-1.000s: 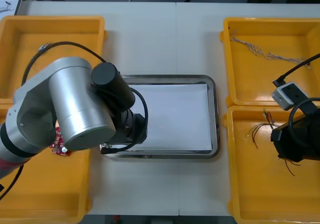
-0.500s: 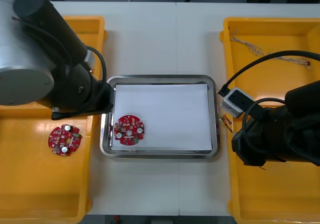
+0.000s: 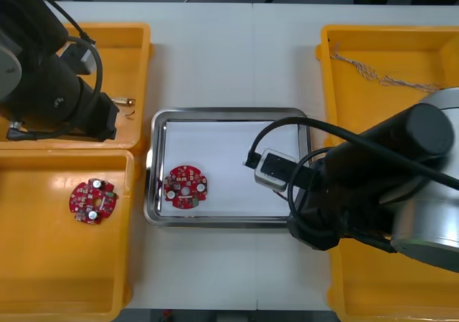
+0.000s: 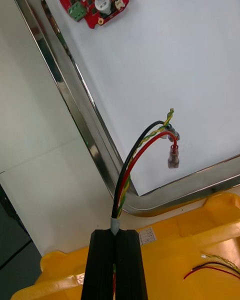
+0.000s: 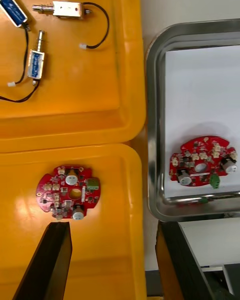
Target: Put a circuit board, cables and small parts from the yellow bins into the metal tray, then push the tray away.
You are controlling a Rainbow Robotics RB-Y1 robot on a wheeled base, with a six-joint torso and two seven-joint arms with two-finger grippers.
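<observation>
1 red circuit board (image 3: 184,187) lies flat in metal tray (image 3: 229,112); red-and-yellow cable (image 4: 121,190) hangs over tray corner.

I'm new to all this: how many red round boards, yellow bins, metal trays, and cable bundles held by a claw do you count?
Red circuit boards: 2
Yellow bins: 4
Metal tray: 1
Cable bundle held in the right claw: 1
Total: 8
</observation>
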